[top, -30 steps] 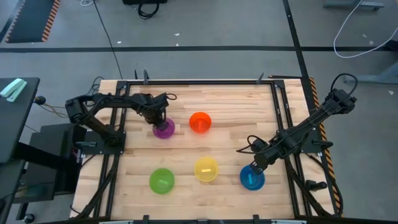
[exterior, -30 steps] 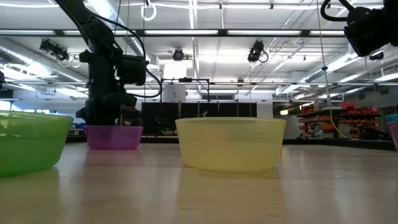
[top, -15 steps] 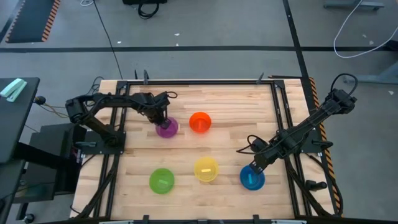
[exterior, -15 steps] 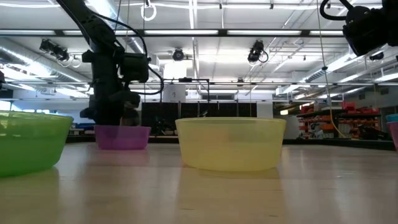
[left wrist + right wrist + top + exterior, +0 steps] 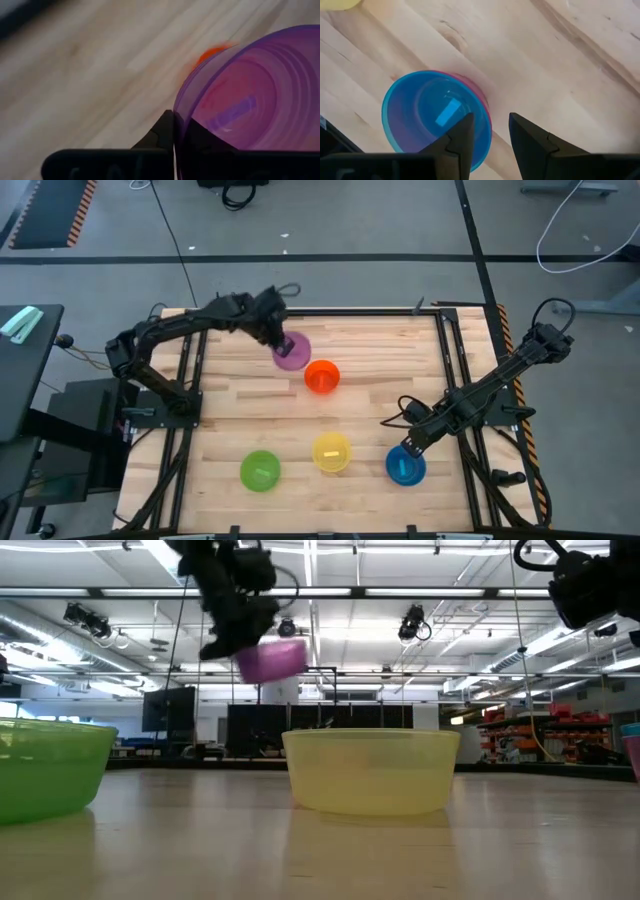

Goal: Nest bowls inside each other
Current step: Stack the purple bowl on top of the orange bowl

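Note:
My left gripper [image 5: 280, 343] is shut on the purple bowl [image 5: 291, 352], which hangs high over the table's far middle [image 5: 270, 660], just beyond the orange bowl [image 5: 321, 376]. The green bowl [image 5: 260, 470] and the yellow bowl [image 5: 332, 451] stand on their bases near the front. The blue bowl [image 5: 432, 112] sits inside a pink-red bowl [image 5: 484, 107] at the front right. My right gripper [image 5: 490, 135] is open above that pair, with one finger over the blue bowl's inside and one beyond the rim. My left gripper pinches the purple bowl's rim [image 5: 179, 112], one finger [image 5: 162, 131] outside the wall and one [image 5: 200, 137] inside. The fingers come from above, slanting from the table's left. The bowl is lifted clear and hangs tilted below the fingers.
Black rails [image 5: 455, 350] run along the wooden table's edges. There is bare wood between the orange bowl and the front row. In the low view the yellow bowl [image 5: 370, 770] and green bowl [image 5: 45, 770] stand close in front.
My left gripper first slid the purple bowl a little toward the table's right edge. It then rose with it and went toward the far right. The bowl is now lifted clear of the table and tipped, close beside the orange bowl.

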